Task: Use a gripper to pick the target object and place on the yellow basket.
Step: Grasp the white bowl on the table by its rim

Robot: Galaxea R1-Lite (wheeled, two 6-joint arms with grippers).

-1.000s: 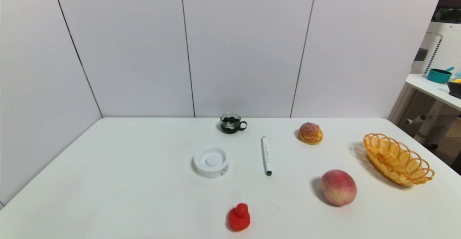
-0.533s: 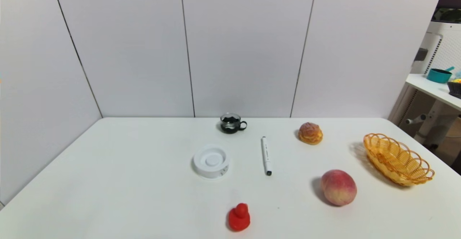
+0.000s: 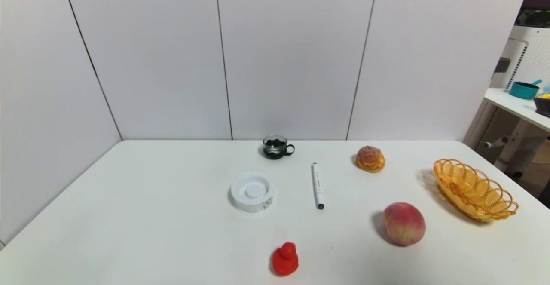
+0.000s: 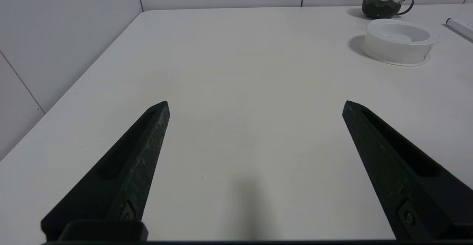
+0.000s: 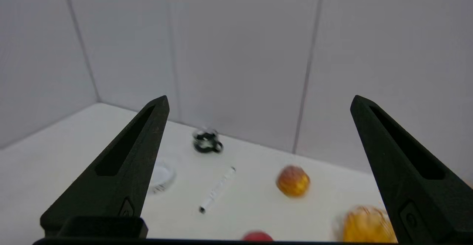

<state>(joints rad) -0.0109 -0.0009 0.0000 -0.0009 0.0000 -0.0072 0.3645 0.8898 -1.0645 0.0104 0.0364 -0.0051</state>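
Seven things sit on the white surface (image 3: 172, 216) in the head view, and no arm shows there. The white ring case (image 3: 252, 192) lies flat near the middle, a bit to the left. A glass cup (image 3: 276, 147) with dark stuff in it stands behind the case, close to the wall. A white marker pen (image 3: 318, 185) lies to the right of the case, apart from it. A brown puff pastry (image 3: 370, 159) sits farther right, and a peach (image 3: 404, 224) sits nearer the front. The yellow basket (image 3: 474, 189) rests by the right edge, well apart from the ring case, and nothing shows in it. A small red duck toy (image 3: 285, 259) stands at the front.

In the left wrist view, the left end effector (image 4: 255, 106) hangs low over a bare part of the surface with its two black fingers (image 4: 136, 156) spread wide, holding nothing. The ring case (image 4: 399, 45) lies well ahead of it and off to one side, and the cup (image 4: 384, 3) stands just beyond the case.

In the right wrist view, the right end effector (image 5: 258, 102) is up high above the surface. Its two fingers (image 5: 125, 163) are spread wide too, with nothing between them. This view is blurry. Far below, the cup (image 5: 207, 141), the pen (image 5: 217, 190), the pastry (image 5: 293, 181) and the basket (image 5: 364, 224) show. The ring case (image 5: 162, 176) peeks out beside one finger.
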